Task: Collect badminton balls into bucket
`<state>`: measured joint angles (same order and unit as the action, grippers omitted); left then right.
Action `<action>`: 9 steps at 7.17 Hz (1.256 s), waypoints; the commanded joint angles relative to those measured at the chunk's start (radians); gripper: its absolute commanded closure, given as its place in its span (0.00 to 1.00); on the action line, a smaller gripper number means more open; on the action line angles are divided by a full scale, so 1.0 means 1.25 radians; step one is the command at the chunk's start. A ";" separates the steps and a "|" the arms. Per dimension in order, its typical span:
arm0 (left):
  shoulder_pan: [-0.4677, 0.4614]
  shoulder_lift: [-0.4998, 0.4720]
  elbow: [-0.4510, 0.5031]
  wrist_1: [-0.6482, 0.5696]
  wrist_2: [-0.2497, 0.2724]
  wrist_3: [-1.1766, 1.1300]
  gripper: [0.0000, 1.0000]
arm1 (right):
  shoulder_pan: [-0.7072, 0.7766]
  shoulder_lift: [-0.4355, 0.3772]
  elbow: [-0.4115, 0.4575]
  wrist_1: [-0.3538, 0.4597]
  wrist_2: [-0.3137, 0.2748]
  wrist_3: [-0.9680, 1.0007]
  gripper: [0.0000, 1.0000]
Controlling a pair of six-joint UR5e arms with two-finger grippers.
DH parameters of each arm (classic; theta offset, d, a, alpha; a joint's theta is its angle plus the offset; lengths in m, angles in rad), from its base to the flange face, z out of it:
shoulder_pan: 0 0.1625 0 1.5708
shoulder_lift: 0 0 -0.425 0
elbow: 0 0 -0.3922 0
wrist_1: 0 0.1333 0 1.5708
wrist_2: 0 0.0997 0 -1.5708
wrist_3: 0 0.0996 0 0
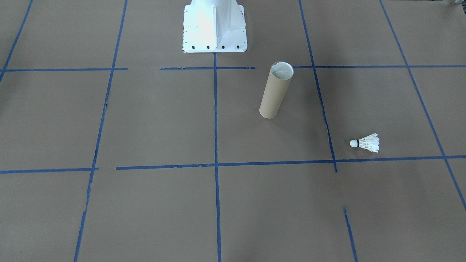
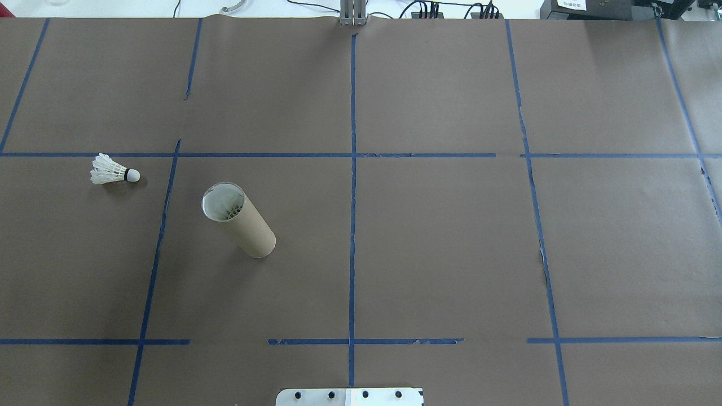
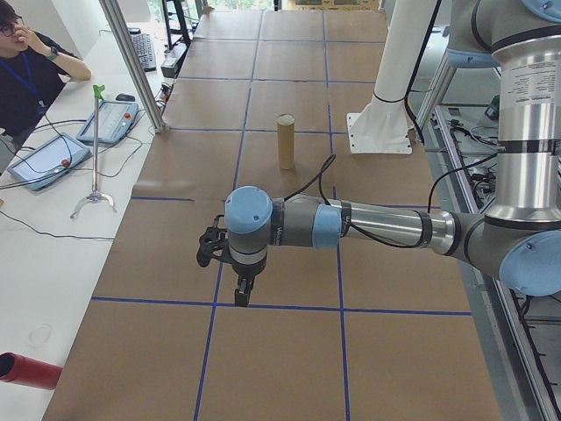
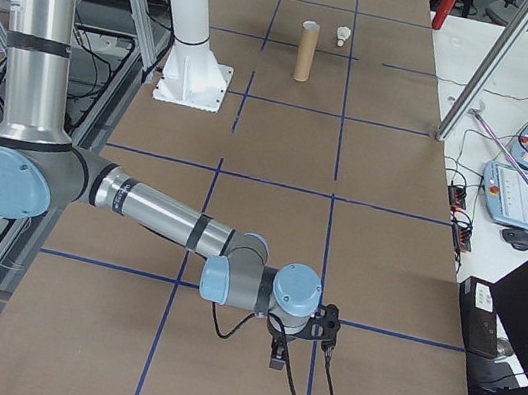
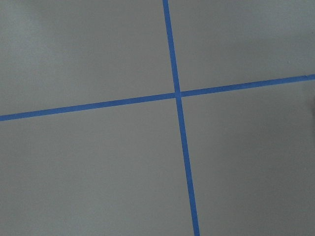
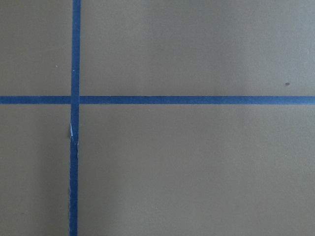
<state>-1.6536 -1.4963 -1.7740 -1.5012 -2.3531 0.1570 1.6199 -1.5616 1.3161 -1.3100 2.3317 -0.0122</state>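
Standing upright on the brown-papered desk (image 2: 428,237), the cardboard bucket (image 2: 241,223) waited with its open end up, apart from the shuttlecock (image 2: 114,171).

The shuttlecock lay on its side on the robot's left. Both arms hung over opposite desk ends; whether the left tool (image 3: 243,292) or right tool (image 4: 277,359) was spread, I could not tell.

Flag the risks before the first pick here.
1. The tall brown cardboard tube stands upright and unsupported; a nudge while dropping in could tip it.
2. The small white feather shuttlecock lies on its side, cork toward the tube; pinching the feathers may crush them.
3. The tube's mouth is narrow, so a slightly off release likely lands outside.
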 commanded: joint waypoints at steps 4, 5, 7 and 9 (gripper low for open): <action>0.002 -0.097 0.032 -0.022 0.007 -0.007 0.00 | 0.000 0.000 0.000 0.000 0.000 0.001 0.00; 0.002 -0.146 0.074 -0.060 0.012 -0.013 0.00 | 0.000 0.000 0.000 0.000 0.000 0.000 0.00; 0.004 -0.149 0.097 -0.118 0.006 -0.042 0.00 | 0.000 0.000 0.000 0.000 0.000 0.001 0.00; 0.015 -0.126 0.140 -0.314 0.004 -0.157 0.00 | 0.000 0.000 0.000 0.000 0.000 0.000 0.00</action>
<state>-1.6455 -1.6669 -1.6350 -1.7616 -2.3462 0.0375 1.6199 -1.5616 1.3161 -1.3100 2.3316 -0.0112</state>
